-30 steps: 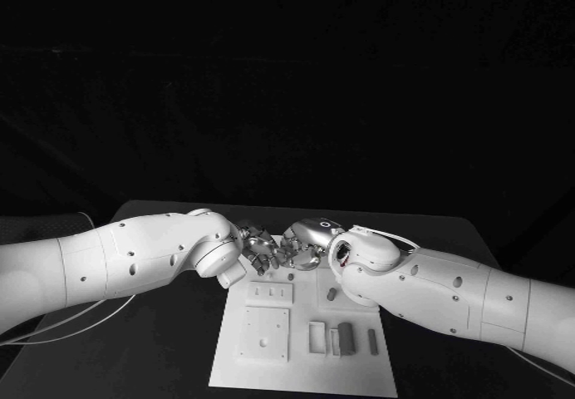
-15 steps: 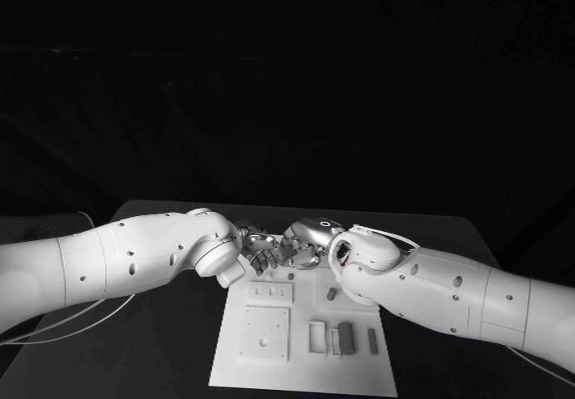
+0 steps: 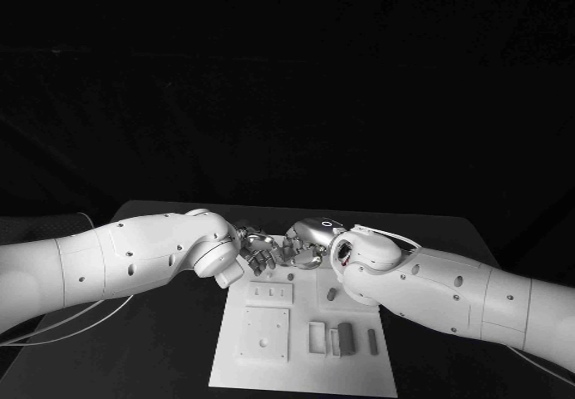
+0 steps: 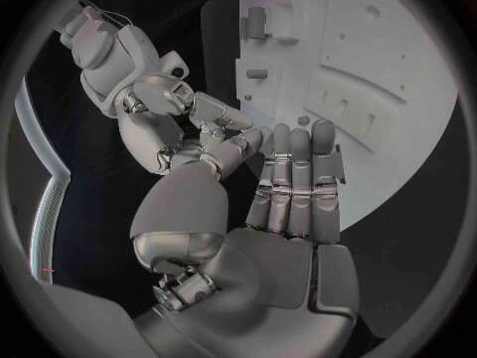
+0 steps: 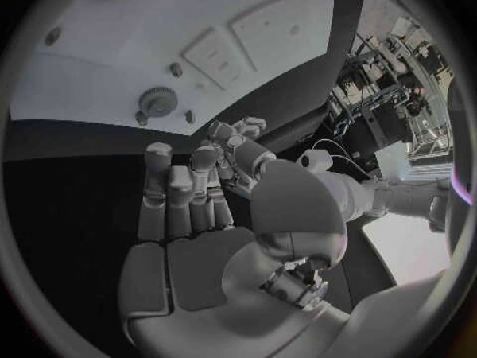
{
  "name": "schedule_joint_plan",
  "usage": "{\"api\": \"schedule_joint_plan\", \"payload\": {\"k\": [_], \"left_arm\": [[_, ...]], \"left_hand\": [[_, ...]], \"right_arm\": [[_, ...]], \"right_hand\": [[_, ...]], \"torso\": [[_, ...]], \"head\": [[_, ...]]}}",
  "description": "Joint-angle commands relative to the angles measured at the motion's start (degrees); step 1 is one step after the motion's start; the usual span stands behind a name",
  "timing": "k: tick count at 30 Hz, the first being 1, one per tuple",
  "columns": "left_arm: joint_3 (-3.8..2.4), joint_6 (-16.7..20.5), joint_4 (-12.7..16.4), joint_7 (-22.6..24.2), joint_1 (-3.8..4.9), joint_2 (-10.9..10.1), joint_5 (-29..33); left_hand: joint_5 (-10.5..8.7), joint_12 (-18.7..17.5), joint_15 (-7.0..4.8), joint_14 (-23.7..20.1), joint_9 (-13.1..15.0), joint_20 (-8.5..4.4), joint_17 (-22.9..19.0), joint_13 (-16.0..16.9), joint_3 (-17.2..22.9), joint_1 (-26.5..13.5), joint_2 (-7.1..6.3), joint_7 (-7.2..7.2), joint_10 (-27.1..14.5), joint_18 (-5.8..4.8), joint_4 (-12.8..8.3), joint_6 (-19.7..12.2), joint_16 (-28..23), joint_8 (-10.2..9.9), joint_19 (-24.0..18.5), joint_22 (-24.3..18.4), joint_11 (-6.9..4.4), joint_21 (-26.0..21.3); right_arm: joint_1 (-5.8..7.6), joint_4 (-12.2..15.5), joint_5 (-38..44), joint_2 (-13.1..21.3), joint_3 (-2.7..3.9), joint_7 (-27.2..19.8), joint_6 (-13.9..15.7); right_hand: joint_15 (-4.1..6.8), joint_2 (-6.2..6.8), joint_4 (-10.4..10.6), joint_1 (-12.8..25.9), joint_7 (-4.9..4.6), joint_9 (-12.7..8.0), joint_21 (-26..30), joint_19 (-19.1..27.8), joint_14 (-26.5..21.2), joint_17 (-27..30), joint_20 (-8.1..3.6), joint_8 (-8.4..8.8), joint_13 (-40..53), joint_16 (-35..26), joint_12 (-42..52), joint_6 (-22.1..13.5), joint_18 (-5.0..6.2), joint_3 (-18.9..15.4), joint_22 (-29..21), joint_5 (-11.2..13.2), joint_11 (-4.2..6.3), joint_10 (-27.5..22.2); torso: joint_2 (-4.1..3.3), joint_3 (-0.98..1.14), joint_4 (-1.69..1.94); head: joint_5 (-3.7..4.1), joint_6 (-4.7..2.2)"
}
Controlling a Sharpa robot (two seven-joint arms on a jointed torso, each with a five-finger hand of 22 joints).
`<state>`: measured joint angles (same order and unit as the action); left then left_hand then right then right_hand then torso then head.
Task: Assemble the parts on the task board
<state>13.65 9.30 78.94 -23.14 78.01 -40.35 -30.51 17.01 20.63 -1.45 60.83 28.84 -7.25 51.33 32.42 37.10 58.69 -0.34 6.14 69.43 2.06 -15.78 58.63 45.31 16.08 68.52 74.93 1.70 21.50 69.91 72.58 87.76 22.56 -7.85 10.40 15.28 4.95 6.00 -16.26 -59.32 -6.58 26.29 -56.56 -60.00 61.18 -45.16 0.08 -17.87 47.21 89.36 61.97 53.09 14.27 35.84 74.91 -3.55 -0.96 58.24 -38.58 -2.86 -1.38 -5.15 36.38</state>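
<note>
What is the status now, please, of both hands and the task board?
Left hand and right hand meet over the task board far end. Held part: cannot tell. Grey parts lie untouched.

Dim scene, bright whites against near-black surroundings.

We see the task board point(image 3: 306, 341) and both arms lit evenly from above, while the table point(image 3: 156, 349) and the room beyond the fingers point(image 3: 266, 253) sink into black. Soft highlights sit on the metal of the left hand point(image 4: 288, 215); the wrist views bend straight board edges into curves and darken toward the rim.
</note>
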Motion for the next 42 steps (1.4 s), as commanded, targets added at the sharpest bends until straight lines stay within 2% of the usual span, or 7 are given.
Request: {"api": "schedule_joint_plan", "payload": {"k": [1, 11, 17, 25, 29, 34, 42], "left_arm": [[-0.03, 0.37, -0.02, 0.16, 0.02, -0.01, -0.06], [-0.03, 0.8, -0.11, -1.46, 0.02, -0.24, -1.62], [-0.02, 0.09, -0.1, -3.01, 0.02, -0.41, -3.67], [0.0, -1.25, 0.1, -5.44, 0.02, -0.54, -6.81], [0.0, -1.65, 0.15, -6.63, 0.01, -0.42, -7.72], [0.0, -2.1, -0.02, -7.62, 0.0, -0.15, -10.25], [0.01, -4.77, -0.63, -8.42, -0.25, 1.13, -13.97]], "left_hand": [[0.38, 0.29, -0.28, 0.35, 5.47, -0.04, 0.01, 0.07, 0.28, -0.08, 0.74, 0.07, 0.7, 3.08, -0.02, 0.54, 0.39, 1.12, 0.46, 1.31, -0.19, 0.3], [0.65, 0.69, -0.52, 0.8, 5.82, -0.27, 0.03, 0.23, 0.31, -0.7, 0.37, -0.12, 1.3, 3.08, -0.05, 0.91, 0.81, 1.42, 1.0, 1.36, -0.47, 0.79], [0.71, 1.57, -1.17, 1.9, 6.61, -0.85, 0.27, 0.66, -0.31, -1.74, -0.79, -0.85, 2.6, 3.19, 0.71, 2.11, 1.82, 2.21, 2.16, 1.43, -1.16, 2.0], [0.83, 3.93, -2.95, 4.78, 8.4, -2.37, 1.24, 1.97, -1.07, -2.45, -2.47, -2.41, 5.65, 3.35, 1.83, 4.99, 4.79, 3.89, 4.87, 1.59, -2.83, 5.72], [2.08, 5.68, -4.03, 5.89, 9.82, -3.39, 1.68, 3.02, -1.3, -2.93, -3.15, -3.16, 6.67, 3.31, 2.39, 6.26, 6.86, 4.83, 5.78, 1.59, -3.65, 8.74], [6.34, 8.76, -5.7, 7.26, 12.23, -4.91, 1.61, 4.76, -1.55, -3.71, -3.46, -4.07, 7.35, 3.2, 2.23, 7.37, 10.96, 6.58, 6.43, 1.53, -4.66, 13.78], [7.49, 10.99, -6.41, 7.24, 14.15, -5.81, 0.23, 5.57, -1.27, -4.43, -3.39, -4.46, 7.25, 2.96, 2.25, 7.7, 13.6, 7.34, 6.1, 1.42, -5.13, 16.84]], "right_arm": [[0.0, -0.22, -0.02, 0.2, -0.09, -0.22, -0.87], [0.0, -0.74, -0.53, 2.76, -0.17, -0.38, 0.92], [0.0, -0.92, -2.24, 5.56, -0.16, -1.6, 3.33], [-0.01, -0.7, -4.92, 9.51, -0.16, -2.68, 5.21], [0.02, -0.87, -7.39, 11.52, -0.13, -3.44, 5.42], [0.21, -1.8, -11.27, 13.04, 0.22, -4.14, 5.26], [1.11, -5.59, -16.51, 14.05, 1.45, -5.23, 6.02]], "right_hand": [[-0.8, 1.21, 0.13, 0.17, -1.81, -0.68, 0.57, 0.48, -0.63, 0.1, 0.14, 1.59, 0.06, -0.53, -0.29, -2.26, 0.73, -0.17, -0.03, 0.24, -0.97, -0.96], [-1.48, 1.58, 0.37, 0.25, -2.41, -1.0, 0.89, 0.84, -1.12, 0.1, 0.46, 2.09, 0.22, -0.73, -0.25, -3.1, 0.73, -0.18, -0.11, 0.12, -1.6, -1.67], [-1.49, 1.35, 0.46, -0.08, -2.37, -0.97, 0.9, 0.79, -1.08, 0.07, 0.56, 1.87, 0.31, -0.66, -0.06, -2.7, 0.73, 0.2, -0.08, -1.13, -1.57, -1.64], [-1.43, 1.3, 0.38, -0.23, -2.31, -1.0, 0.85, 0.72, -1.01, 0.08, 0.62, 1.77, 0.31, -0.62, 0.04, -2.53, 0.73, 0.39, -0.02, -3.13, -1.51, -1.58], [-1.44, 1.34, 0.42, -0.15, -2.32, -1.02, 0.85, 0.71, -1.0, 0.08, 0.63, 1.79, 0.3, -0.62, 0.04, -2.58, 0.73, 0.36, -0.01, -3.34, -1.52, -1.57], [-1.44, 1.31, 0.45, -0.11, -2.32, -1.03, 0.85, 0.7, -1.0, 0.09, 0.64, 1.8, 0.29, -0.62, 0.04, -2.59, 0.73, 0.36, -0.01, -3.4, -1.52, -1.57], [-1.42, 1.17, 0.38, -0.22, -2.3, -1.04, 0.83, 0.67, -0.98, 0.08, 0.63, 1.76, 0.29, -0.61, 0.06, -2.53, 0.73, 0.42, 0.01, -3.69, -1.5, -1.54]], "torso": [[0.01, -0.01, 0.0], [0.0, -0.03, 0.03], [0.0, -0.01, 0.03], [0.03, 0.08, 0.0], [0.09, 0.1, -0.06], [-0.05, 0.13, -0.09], [-0.01, 0.15, -0.03]], "head": [[-0.02, -0.02], [-0.04, 0.02], [-0.24, 0.19], [-0.68, 0.51], [-0.95, 0.77], [-1.08, 0.92], [-1.02, 1.41]]}}
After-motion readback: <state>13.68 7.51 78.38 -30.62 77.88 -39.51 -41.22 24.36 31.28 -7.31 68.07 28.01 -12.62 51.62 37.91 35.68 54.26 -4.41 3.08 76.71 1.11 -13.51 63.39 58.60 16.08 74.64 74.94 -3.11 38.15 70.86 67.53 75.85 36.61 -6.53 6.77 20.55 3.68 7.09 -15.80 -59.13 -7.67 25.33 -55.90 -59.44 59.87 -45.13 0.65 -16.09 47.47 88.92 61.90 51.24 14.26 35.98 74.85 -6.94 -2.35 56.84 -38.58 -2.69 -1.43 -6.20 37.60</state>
